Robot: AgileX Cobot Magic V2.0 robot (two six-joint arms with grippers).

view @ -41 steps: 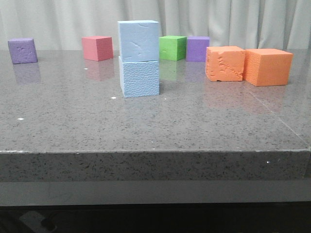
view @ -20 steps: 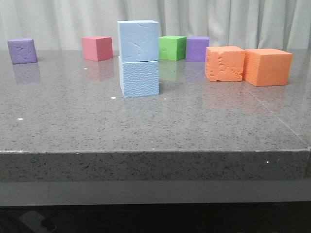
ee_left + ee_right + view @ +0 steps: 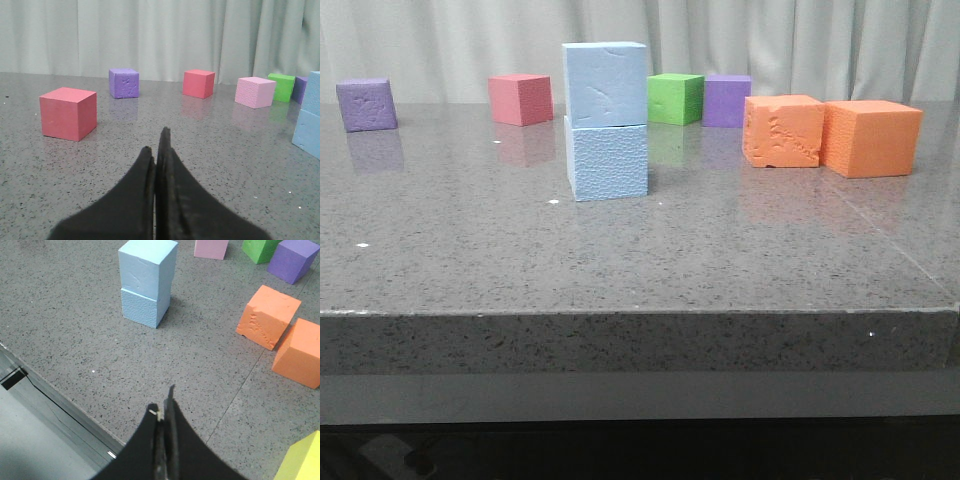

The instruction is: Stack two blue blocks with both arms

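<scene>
Two pale blue blocks stand stacked at mid-table: the upper blue block rests squarely on the lower blue block. The stack also shows in the right wrist view and, cut off, at the edge of the left wrist view. Neither arm appears in the front view. My left gripper is shut and empty, low over the table, well away from the stack. My right gripper is shut and empty, above the table's front edge, apart from the stack.
Two orange cubes stand right of the stack. Purple, red, green and purple cubes line the back. A red cube and pink cube show in the left wrist view; a yellow cube in the right.
</scene>
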